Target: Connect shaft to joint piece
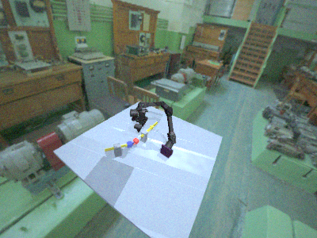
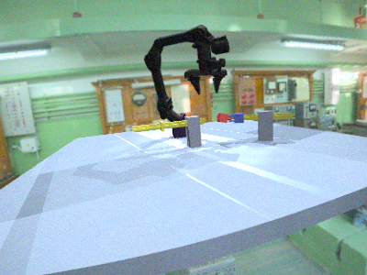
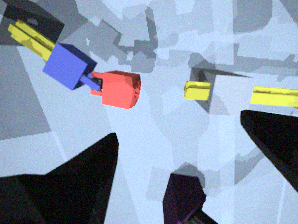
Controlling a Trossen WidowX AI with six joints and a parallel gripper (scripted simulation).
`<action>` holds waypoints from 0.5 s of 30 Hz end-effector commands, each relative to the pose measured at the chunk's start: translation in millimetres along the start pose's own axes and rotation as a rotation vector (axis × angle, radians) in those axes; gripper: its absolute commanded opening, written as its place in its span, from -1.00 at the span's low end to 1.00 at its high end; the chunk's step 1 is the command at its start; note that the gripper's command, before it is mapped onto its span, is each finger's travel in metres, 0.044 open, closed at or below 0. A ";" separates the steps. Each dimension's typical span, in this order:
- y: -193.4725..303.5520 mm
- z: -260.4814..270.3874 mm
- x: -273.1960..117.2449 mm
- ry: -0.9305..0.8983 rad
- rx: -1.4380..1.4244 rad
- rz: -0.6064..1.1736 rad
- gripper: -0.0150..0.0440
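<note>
The red square joint piece (image 1: 136, 140) (image 2: 222, 117) (image 3: 120, 90) hangs on the blue hinge part (image 1: 129, 144) (image 2: 238, 117) (image 3: 69, 65) of the first yellow shaft (image 1: 108, 150) (image 2: 283, 116) (image 3: 32, 40). In the wrist view its mouth faces the second yellow shaft (image 1: 152, 127) (image 2: 151, 126) (image 3: 275, 96), roughly in line with it. The second shaft runs through its grey block (image 1: 144, 137) (image 2: 194, 133) (image 3: 230, 95). Its near end is apart from the red piece, with a gap between. My gripper (image 2: 207, 93) (image 3: 177, 127) is open and empty, above the shafts, touching nothing.
The first shaft's grey block (image 1: 117, 151) (image 2: 265, 126) stands on the white table (image 1: 158, 190) (image 2: 138, 220). The arm's dark purple base (image 1: 166, 151) (image 3: 183, 197) stands to one side of the shafts.
</note>
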State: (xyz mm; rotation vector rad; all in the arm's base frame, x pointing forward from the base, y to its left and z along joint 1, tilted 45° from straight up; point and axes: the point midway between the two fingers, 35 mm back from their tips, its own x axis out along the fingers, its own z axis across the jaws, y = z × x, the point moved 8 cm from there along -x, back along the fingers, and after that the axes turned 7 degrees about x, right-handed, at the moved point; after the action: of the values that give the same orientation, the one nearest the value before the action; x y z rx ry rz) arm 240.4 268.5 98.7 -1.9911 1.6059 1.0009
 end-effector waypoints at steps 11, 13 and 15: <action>3.0 -18.2 13.5 0.028 0.251 0.021 1.00; 3.0 -17.7 14.3 0.034 0.308 0.020 1.00; 3.0 -17.2 15.1 0.040 0.365 0.019 1.00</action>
State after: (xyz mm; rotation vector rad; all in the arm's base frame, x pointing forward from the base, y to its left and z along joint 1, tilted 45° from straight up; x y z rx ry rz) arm 244.7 248.1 102.6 -1.7928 1.6753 0.6980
